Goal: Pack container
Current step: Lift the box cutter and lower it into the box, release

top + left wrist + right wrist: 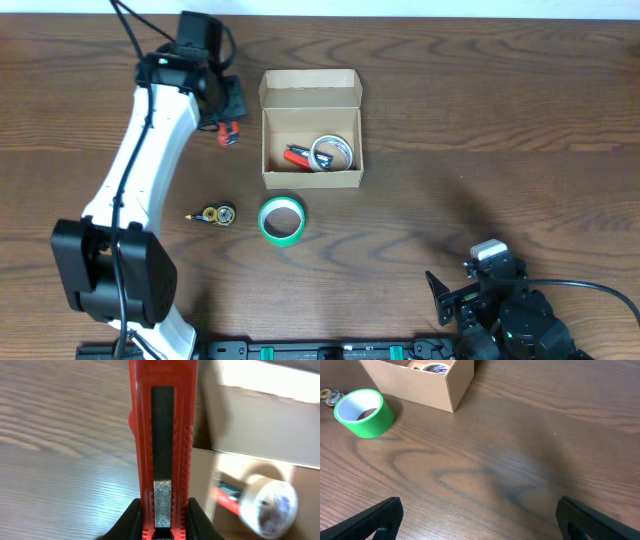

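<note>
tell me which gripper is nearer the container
Left. The left gripper, shut on a red cutter, sits right beside the container; the right gripper rests far away past its opposite corner.

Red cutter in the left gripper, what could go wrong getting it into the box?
The left gripper pinches the red cutter near its middle, but it could swing or slip. The box already holds a tape roll and a red tool; the long cutter may catch a wall or land askew on them.
</note>
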You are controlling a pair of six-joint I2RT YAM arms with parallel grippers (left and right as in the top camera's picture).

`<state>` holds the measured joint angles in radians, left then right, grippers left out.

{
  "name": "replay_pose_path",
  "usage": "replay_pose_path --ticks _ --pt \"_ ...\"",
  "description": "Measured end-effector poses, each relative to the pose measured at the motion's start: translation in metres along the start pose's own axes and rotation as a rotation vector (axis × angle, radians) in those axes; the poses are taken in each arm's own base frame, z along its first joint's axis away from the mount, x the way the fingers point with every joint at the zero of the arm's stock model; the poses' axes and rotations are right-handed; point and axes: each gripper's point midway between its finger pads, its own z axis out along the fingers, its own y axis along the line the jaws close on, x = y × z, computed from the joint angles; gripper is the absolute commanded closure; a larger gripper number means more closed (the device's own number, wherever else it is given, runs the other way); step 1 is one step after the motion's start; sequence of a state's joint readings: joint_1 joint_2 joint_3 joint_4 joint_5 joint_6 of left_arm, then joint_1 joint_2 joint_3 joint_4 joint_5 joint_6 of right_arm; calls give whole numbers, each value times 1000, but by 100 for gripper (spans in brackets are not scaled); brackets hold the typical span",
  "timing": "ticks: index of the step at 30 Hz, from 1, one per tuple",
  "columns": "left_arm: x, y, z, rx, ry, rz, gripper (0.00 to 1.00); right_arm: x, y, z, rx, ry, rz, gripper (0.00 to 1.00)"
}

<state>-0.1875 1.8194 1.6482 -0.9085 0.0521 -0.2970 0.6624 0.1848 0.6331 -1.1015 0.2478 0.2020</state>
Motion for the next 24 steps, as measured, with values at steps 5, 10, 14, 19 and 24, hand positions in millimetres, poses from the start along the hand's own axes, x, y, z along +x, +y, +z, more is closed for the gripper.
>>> replay_pose_path --ticks 5,10,14,19,24 --pt "8 -49 -4 63 -20 -1 81 0 0 0 0 0 0 1" --pt "13 -99 -6 139 -56 -46 81 0 0 0 0 0 0 1" --pt "20 -127 -9 163 -69 -149 81 0 0 0 0 0 0 1" --pt "28 -139 -10 145 -75 -330 81 0 0 0 0 0 0 1" --pt "33 -141 -1 113 -75 -539 83 0 0 0 0 0 0 1"
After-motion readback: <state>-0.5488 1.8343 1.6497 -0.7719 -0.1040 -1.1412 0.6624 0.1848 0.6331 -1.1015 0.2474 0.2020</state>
